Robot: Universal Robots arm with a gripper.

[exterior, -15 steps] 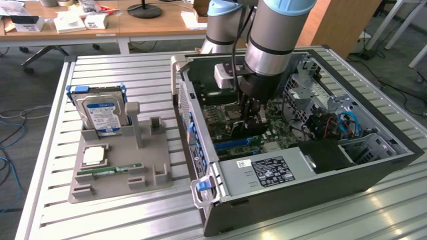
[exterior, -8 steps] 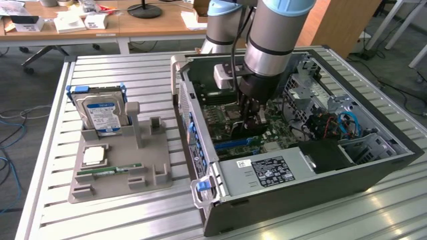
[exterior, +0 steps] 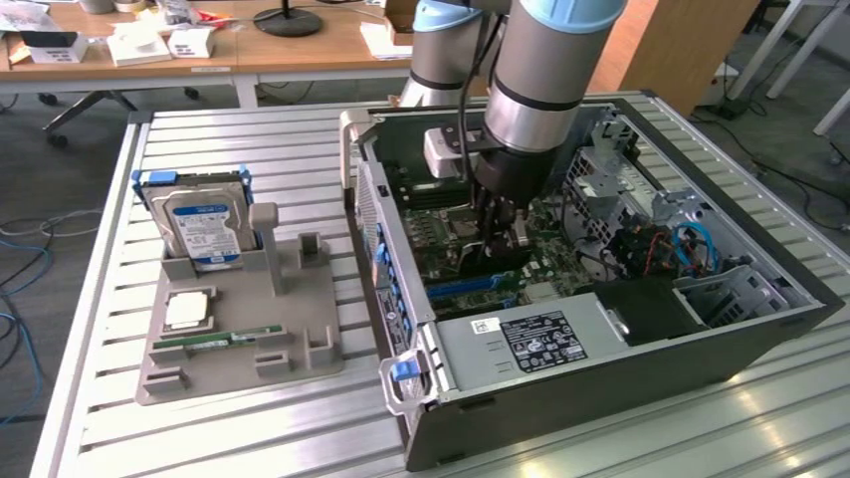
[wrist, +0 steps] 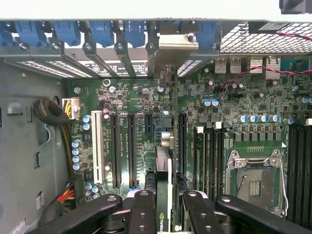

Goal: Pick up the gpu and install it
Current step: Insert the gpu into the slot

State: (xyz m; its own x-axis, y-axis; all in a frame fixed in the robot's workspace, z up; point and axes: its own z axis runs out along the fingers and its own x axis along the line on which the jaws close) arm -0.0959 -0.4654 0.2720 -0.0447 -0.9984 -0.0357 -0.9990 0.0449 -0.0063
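Your one gripper point(wrist: 168, 197) is squeezing one gpu point(wrist: 165, 165) between two fingers point(wrist: 145, 210), at three o'clock from one hard drive point(exterior: 199, 229) in the exterior view.

Arm point(exterior: 538, 90) upright, tool point(wrist: 169, 201) down, fingers point(wrist: 145, 209) clamped
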